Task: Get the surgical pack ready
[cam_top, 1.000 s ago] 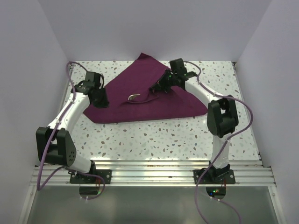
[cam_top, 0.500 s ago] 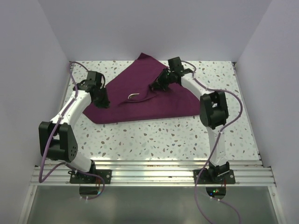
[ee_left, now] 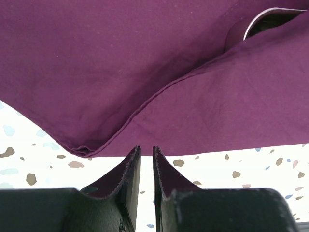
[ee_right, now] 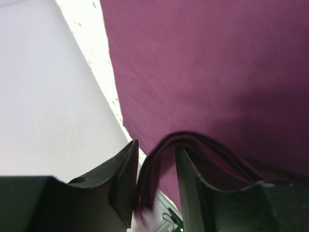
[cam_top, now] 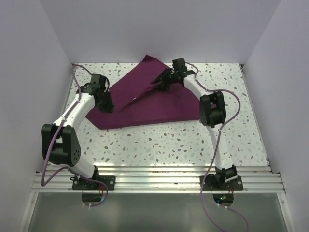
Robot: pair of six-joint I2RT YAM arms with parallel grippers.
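1. The desk (cam_top: 193,140) carries the cloth (cam_top: 159,104) toward the back. It is folded into a rough triangle, not yet a rectangular bundle, so more folds probably remain.
2. The tray (ee_left: 260,13) lies under the cloth, with only its rim peeping out.
3. Right gripper (ee_right: 154,150): jaws spread around a loose fold.
4. Left gripper (ee_left: 145,151): jaws nearly together at the cloth's left corner. They do not pinch it.

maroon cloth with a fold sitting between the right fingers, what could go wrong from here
1. A fold of the maroon cloth lies between the parted fingers of the right gripper. Pulling away could snag it and drag the flap back.
2. The steel tray peeks out from under the cloth, so the wrap may leave it exposed.
3. The left gripper sits at the cloth's edge, jaws almost together. Its hold is unclear, so a pull might slip.
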